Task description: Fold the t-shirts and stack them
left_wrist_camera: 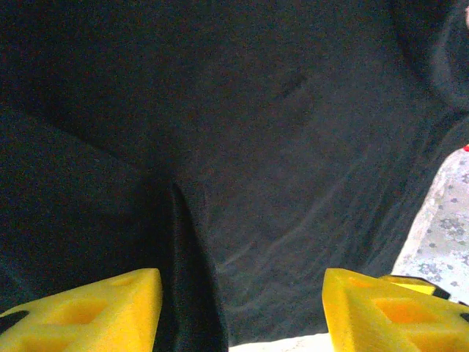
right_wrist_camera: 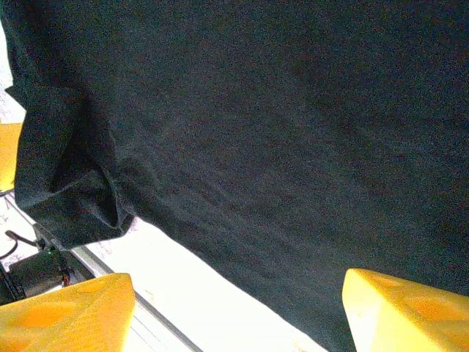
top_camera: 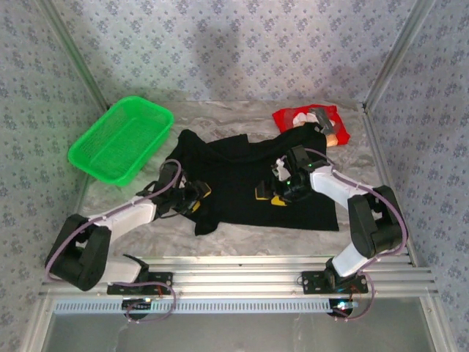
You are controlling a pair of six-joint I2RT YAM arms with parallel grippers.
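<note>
The large black t-shirt point(top_camera: 242, 183) lies spread over the middle of the table, rumpled at its left side. A red t-shirt with a teddy-bear print point(top_camera: 311, 122), folded small, rests at the back right, just past the black one. My left gripper point(top_camera: 198, 196) hovers open over the black shirt's left edge; its yellow fingers point(left_wrist_camera: 88, 312) stand wide apart above the black t-shirt's cloth point(left_wrist_camera: 242, 147). My right gripper point(top_camera: 272, 192) is open over the shirt's middle, yellow fingers point(right_wrist_camera: 407, 312) spread above the black t-shirt's cloth point(right_wrist_camera: 278, 147), nothing held.
A green plastic mesh basket point(top_camera: 121, 138) sits at the back left. Patterned walls with metal posts close in the table on three sides. An aluminium rail point(top_camera: 242, 275) runs along the near edge by the arm bases.
</note>
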